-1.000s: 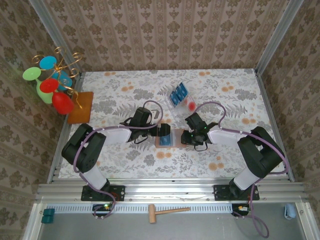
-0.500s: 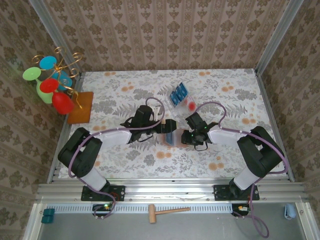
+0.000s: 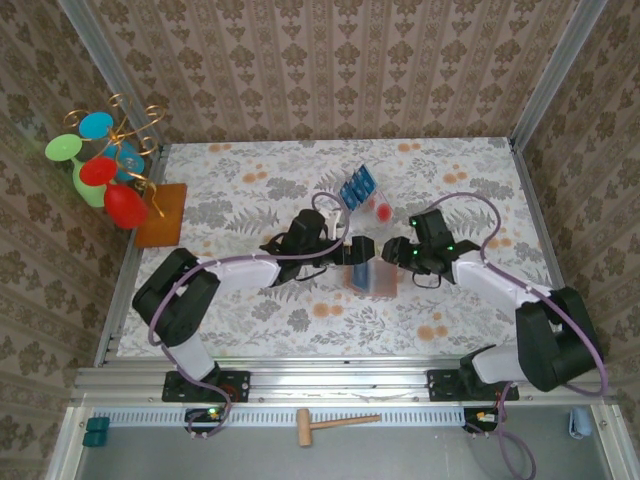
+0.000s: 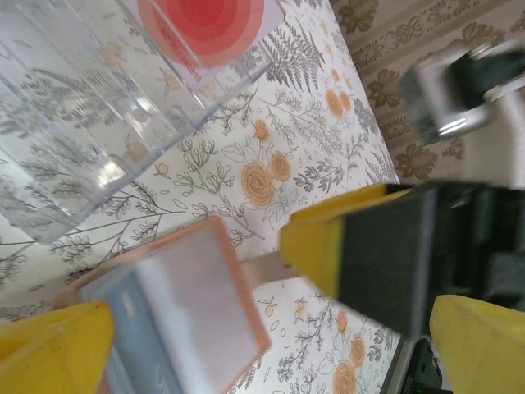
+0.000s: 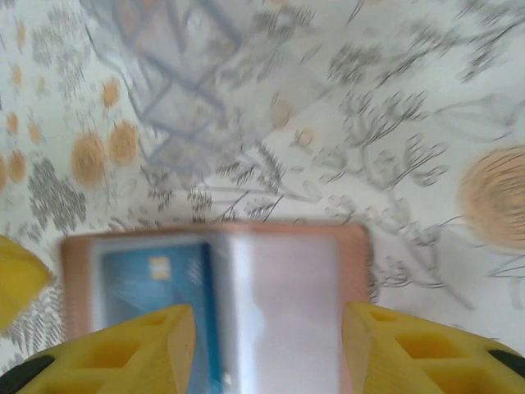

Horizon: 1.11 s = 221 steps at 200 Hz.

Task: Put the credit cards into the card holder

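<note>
Both arms are shifting toward the clear tray (image 4: pixel 82 98), and the card holder (image 3: pixel 368 277) is lying open on its near side with 1 credit card (image 5: pixel 152 283) inside. Left gripper (image 3: pixel 348 254) is gaping wide; right gripper (image 3: pixel 391 250) is parting halfway, seemingly letting go. More cards (image 3: pixel 357 185) are waiting in the tray.

Both arms are built alike. The left arm (image 3: pixel 235 268) and right arm (image 3: pixel 485 278) have bulky black joint housings linked by smooth, pale grey-white shells, and each stands on a black base (image 3: pixel 205 385). A thin purple cable (image 3: pixel 470 197) runs in loose loops along each arm. Small green lights (image 3: pixel 412 221) glow on the right arm's far end. The left claw (image 3: pixel 348 252) and right claw (image 3: pixel 392 250) are black-bodied, with blocky bright yellow fingers (image 5: pixel 123 349) that have hollow recesses moulded in.
</note>
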Each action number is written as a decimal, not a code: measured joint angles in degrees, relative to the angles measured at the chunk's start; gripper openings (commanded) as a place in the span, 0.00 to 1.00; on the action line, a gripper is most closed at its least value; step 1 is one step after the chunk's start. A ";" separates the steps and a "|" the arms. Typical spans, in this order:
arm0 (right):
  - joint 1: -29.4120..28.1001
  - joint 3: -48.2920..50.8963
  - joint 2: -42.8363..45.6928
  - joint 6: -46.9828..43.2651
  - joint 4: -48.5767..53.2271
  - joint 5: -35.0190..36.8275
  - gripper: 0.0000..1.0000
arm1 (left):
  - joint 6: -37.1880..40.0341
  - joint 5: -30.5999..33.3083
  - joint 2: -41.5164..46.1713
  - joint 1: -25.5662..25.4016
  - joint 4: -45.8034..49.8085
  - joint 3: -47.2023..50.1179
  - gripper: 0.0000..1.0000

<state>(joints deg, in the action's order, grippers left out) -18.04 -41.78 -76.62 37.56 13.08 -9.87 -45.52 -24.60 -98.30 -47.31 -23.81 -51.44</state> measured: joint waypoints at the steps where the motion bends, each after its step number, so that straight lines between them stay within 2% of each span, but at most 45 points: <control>1: 0.09 0.04 0.07 0.00 0.02 0.00 0.50 | -0.02 0.02 -0.15 -0.04 0.00 -0.07 1.00; 54: 4.35 3.87 0.59 -0.02 1.38 -0.26 0.48 | -2.56 0.15 -9.33 -3.26 -2.25 -6.14 1.00; 89: 5.57 6.38 1.20 -0.22 1.51 -0.72 0.56 | -2.49 0.81 -8.61 -3.32 -2.32 -6.08 1.00; 126: 5.57 9.05 3.28 -0.24 1.20 -2.71 0.54 | -2.36 1.95 -4.07 -0.87 -1.81 -3.23 1.00; 157: 5.38 11.02 3.21 -0.02 0.15 -4.59 0.44 | -1.38 2.38 -0.52 2.36 -0.87 -0.24 1.00; 211: 3.08 10.69 -2.27 0.26 -2.86 -6.14 0.13 | 2.36 3.63 6.01 7.30 6.36 3.56 1.00; 221: 2.36 9.99 -3.61 0.66 -3.15 -6.32 0.10 | 3.19 3.74 7.04 7.80 7.78 4.09 1.00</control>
<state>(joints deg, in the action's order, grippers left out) -15.68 -31.79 -80.23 38.22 9.93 -16.19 -42.33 -20.86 -91.26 -39.51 -16.03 -47.35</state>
